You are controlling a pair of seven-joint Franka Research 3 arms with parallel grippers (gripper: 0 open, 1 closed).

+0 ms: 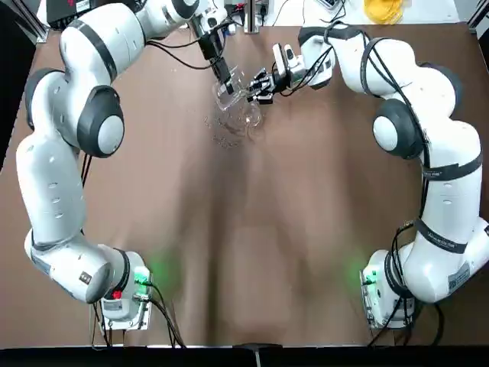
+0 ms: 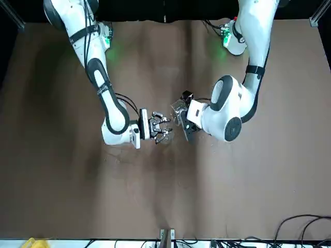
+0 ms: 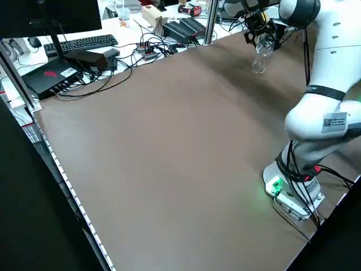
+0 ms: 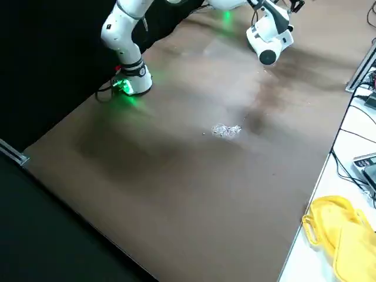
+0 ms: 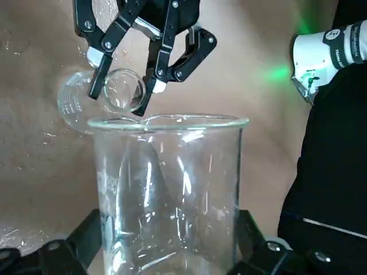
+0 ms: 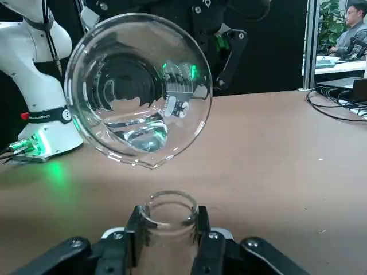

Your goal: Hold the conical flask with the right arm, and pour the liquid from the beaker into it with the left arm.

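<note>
- Left hand was clamped on the beaker, tilted; liquid was inside.
- Right hand was clamped on the conical flask's neck.
- Flask's mouth sat near beaker's rim.

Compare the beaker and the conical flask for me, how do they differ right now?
The beaker is tipped toward the flask, while the conical flask stands mouth up below it. The beaker's mouth is wide; the flask's is narrow. The left claw grips the beaker, the right claw the flask. Both are clear glass.
</note>
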